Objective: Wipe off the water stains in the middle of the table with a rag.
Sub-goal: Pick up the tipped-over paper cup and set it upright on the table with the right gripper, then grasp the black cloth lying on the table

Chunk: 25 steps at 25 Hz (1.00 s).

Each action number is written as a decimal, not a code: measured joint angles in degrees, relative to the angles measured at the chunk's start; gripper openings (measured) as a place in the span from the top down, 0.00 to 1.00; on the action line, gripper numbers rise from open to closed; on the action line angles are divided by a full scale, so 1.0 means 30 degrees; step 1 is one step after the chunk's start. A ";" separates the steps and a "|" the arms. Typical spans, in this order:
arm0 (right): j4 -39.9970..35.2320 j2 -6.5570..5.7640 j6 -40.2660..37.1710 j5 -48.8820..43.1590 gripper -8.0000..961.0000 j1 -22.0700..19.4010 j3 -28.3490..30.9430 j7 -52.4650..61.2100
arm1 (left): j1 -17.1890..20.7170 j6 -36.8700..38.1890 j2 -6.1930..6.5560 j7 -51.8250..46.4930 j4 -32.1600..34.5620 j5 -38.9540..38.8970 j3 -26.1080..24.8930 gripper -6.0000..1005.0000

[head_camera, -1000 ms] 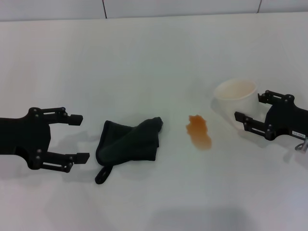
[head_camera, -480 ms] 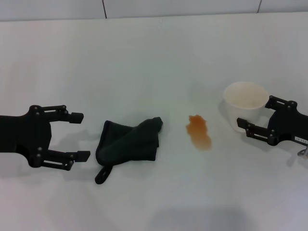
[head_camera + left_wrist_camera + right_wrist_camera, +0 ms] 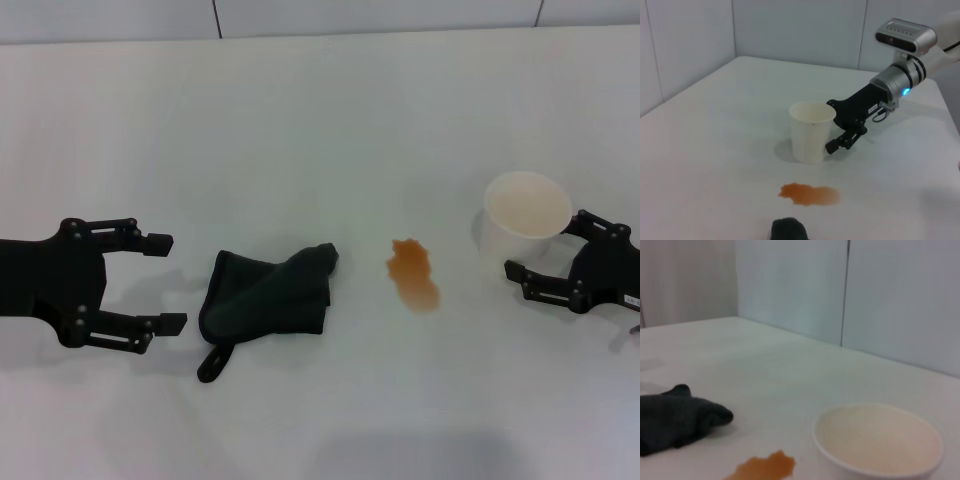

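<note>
- The table (image 3: 320, 110) is seen as a plain white surface, bordered at its far edge by pale wall panels
- The water stains (image 3: 414, 273) are found as one small orange-brown blotch of irregular shape near the middle of the table; the blotch is also shown in the left wrist view (image 3: 808, 193) and the right wrist view (image 3: 761, 467)
- The rag (image 3: 268, 296), dark and crumpled with a loop tab at its near corner, is laid flat on the table to the left of the blotch, near it but not touching it
- The left gripper (image 3: 165, 283) is held well above the table just to the left of the rag, with its jaws spread apart and nothing between them
- A pale paper cup (image 3: 524, 224) is stood upright to the right of the blotch, apart from it
- The right gripper (image 3: 545, 262) is placed beside the cup on the right side; whether the cup is actually clamped cannot be told
</note>
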 joint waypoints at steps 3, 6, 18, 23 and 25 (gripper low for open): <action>-0.0209 -0.0024 0.0163 -0.0330 0.09 -0.0207 0.0019 0.0348 | 0.0004 0.0000 -0.0018 0.0050 0.0001 0.0010 0.0001 0.22; -0.0721 -0.0038 -0.0142 -0.0457 0.09 -0.0748 0.0311 0.0418 | 0.0003 -0.0002 -0.0025 0.0053 0.0001 0.0015 0.0000 0.22; -0.4134 0.0094 -0.3252 -0.0422 0.10 -0.4158 0.2346 0.0607 | -0.0026 -0.0203 -0.0033 0.0054 0.0001 0.0016 0.0027 0.22; -0.5973 0.0199 -0.5170 0.0168 0.10 -0.4933 0.3210 0.0607 | -0.0026 -0.0207 -0.0028 0.0053 0.0000 0.0017 0.0032 0.23; -0.6467 0.0188 -0.5778 0.0567 0.10 -0.4974 0.3226 0.0616 | -0.0024 -0.0207 -0.0028 0.0053 0.0000 0.0016 0.0024 0.23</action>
